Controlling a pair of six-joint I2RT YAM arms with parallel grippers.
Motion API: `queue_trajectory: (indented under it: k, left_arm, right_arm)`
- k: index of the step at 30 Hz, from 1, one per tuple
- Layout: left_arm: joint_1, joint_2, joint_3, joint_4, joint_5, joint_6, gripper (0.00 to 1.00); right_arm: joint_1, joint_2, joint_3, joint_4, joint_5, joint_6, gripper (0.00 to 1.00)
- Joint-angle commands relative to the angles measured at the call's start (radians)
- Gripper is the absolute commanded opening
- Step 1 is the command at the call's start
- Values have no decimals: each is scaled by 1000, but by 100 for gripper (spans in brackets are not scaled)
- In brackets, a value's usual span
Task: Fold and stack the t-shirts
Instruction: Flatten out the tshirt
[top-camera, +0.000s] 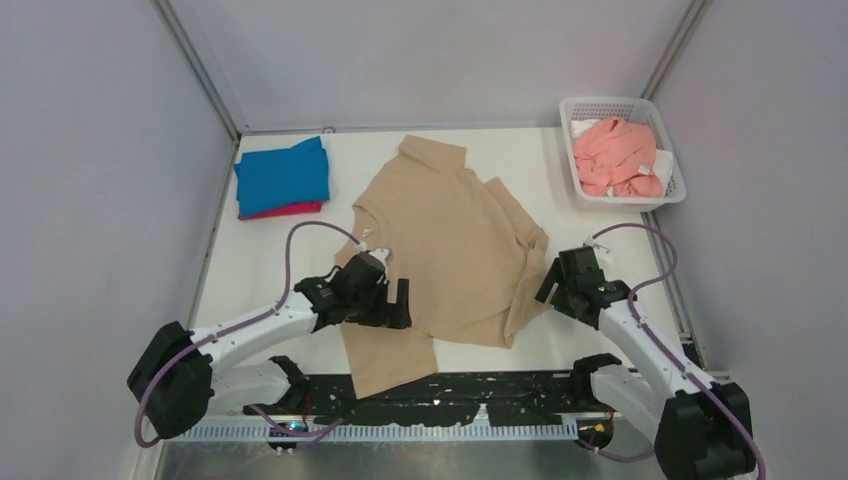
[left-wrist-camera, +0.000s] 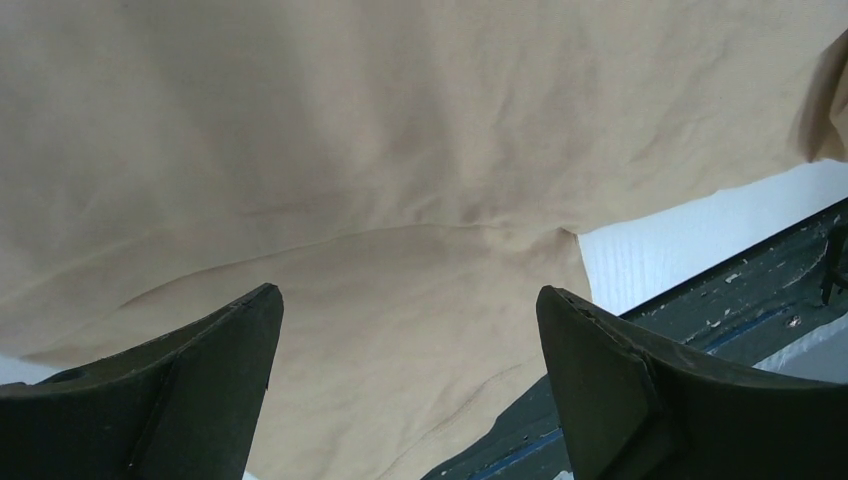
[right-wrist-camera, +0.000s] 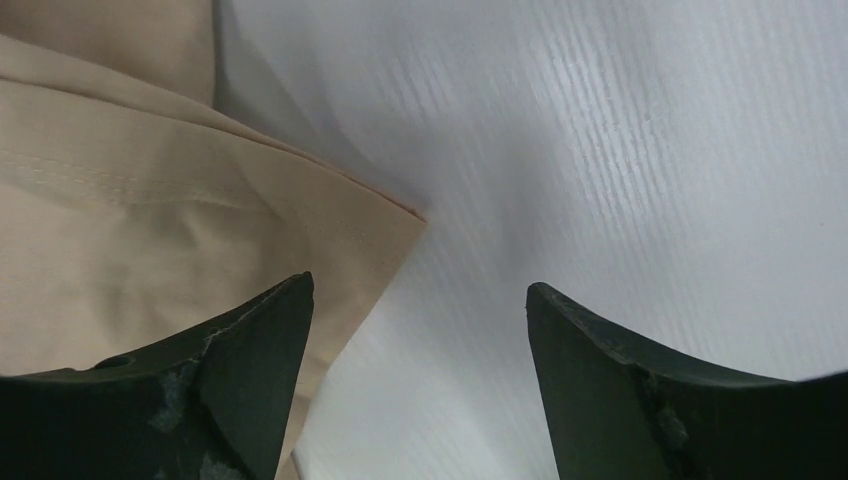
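Note:
The tan-beige t-shirt (top-camera: 450, 240) lies spread on the white table, its lower left part hanging over the near edge. It fills the left wrist view (left-wrist-camera: 380, 160). My left gripper (top-camera: 398, 302) is open just above its lower left part. My right gripper (top-camera: 548, 282) is open at the shirt's right edge; the right wrist view shows a hemmed corner (right-wrist-camera: 150, 210) under its left finger. The bright blue t-shirt (top-camera: 283, 175) lies folded on the magenta-red one (top-camera: 285, 211) at the back left. The salmon pink t-shirt (top-camera: 617, 155) is crumpled in the basket.
A white plastic mesh basket (top-camera: 672, 193) stands at the back right corner with white cloth under the pink shirt. A dark rail (top-camera: 480, 392) runs along the near table edge. Grey walls enclose the table on three sides.

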Motion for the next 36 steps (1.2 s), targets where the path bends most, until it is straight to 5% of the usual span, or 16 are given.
queue_trajectory:
  k: [1, 5, 10, 16, 21, 28, 36]
  left_arm:
    - [-11, 94, 50, 151, -21, -7, 100]
    - [24, 240, 117, 184, -108, 31, 99]
    - [139, 397, 195, 203, -10, 29, 100]
    - [223, 536, 358, 125, -39, 72, 100]
    - [295, 611, 505, 83, -22, 107, 100]
    - [291, 411, 440, 90, 66, 97, 100]
    - [280, -10, 118, -114, -193, -71, 100]
  right_arm:
    - [-5, 123, -13, 161, -40, 23, 78]
    - [-5, 205, 9, 241, -41, 1, 71]
    - [-6, 296, 45, 251, -30, -12, 67]
    - [-6, 310, 37, 243, -42, -12, 49]
    - [-6, 311, 22, 229, -53, -4, 47]
    - [5, 224, -22, 225, -114, 14, 47]
    - [75, 143, -11, 150, -91, 19, 48]
